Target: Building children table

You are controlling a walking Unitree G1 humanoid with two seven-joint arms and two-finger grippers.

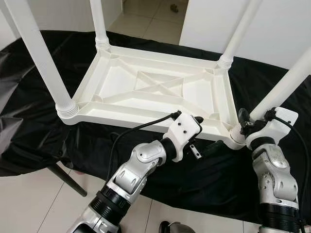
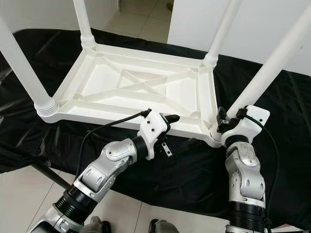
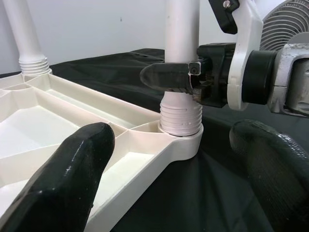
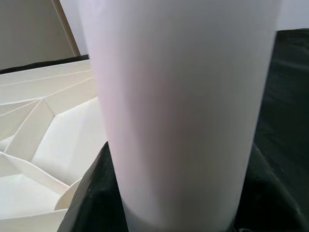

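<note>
Right gripper [image 1: 247, 124]: clenched round near-right table leg [image 1: 284, 85], lower right of frame.
Left gripper [image 1: 197, 120]: released (beside the upturned tabletop [image 1: 155, 87] rim), centre.

**Both arms forward, right one clamped**

My right gripper [image 1: 244, 127] was closed around the table leg [image 1: 277, 92] just above its threaded base, wrist upright. My left gripper [image 2: 171, 127] reached forward, forearm angled up, its fingers [image 3: 63, 181] spread apart and gripping nothing.

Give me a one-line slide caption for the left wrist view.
Left hand open beside the upturned white tabletop, facing the near corner leg that the right hand grips just above its threaded socket.
</note>
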